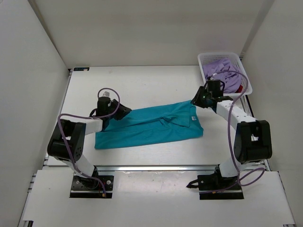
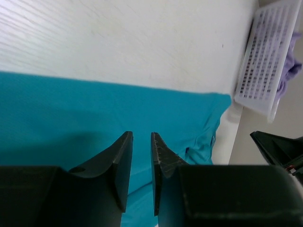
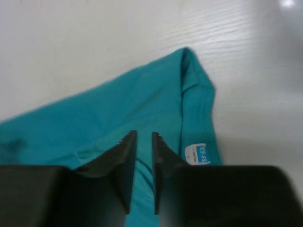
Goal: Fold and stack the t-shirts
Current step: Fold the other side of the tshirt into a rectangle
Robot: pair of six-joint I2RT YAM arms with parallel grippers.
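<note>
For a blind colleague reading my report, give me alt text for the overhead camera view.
A teal t-shirt lies stretched across a white table, with the left gripper at its upper left edge and the right gripper at its upper right corner. A white mesh basket at the table's far right corner holds a crumpled lavender t-shirt.

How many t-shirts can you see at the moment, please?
2: teal one on the table, lavender one in the basket; red cloth there may be a third.
</note>
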